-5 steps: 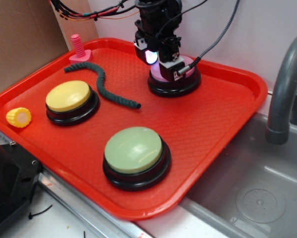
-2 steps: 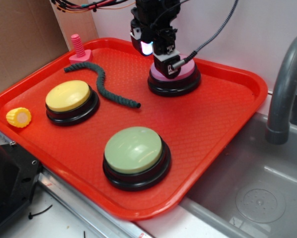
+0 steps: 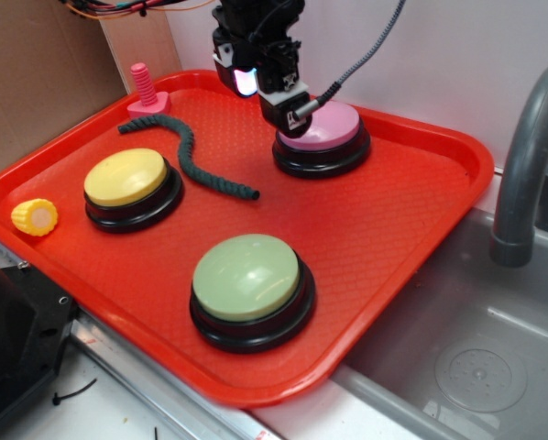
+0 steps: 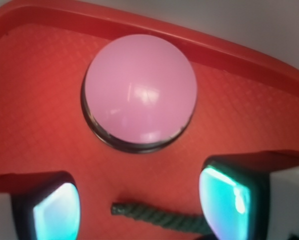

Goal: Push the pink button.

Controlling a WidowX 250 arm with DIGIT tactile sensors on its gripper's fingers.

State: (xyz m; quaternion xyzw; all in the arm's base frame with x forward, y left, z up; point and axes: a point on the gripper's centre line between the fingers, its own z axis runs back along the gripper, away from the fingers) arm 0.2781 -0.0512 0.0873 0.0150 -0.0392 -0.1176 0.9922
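My arm runs off the top edge of the exterior view. My housing covers the far-left rim of the pink button (image 3: 327, 129). At the wrist, my glowing pads (image 4: 224, 200) are cut by the bottom edge, blurred, and the dark rope (image 4: 157, 216) slips behind the right one. All but one of the tray's (image 4: 269, 80) corners fall outside.

pink button (image 3: 327, 126) top uncovered, tool (image 3: 272, 103) at its left edge, dark rope (image 3: 193, 158) nearby

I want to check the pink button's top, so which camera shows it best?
The wrist view: the pink button sits in the upper middle of the frame, whole dome unobstructed. In the exterior view the pink button is smaller and the gripper covers its left edge.
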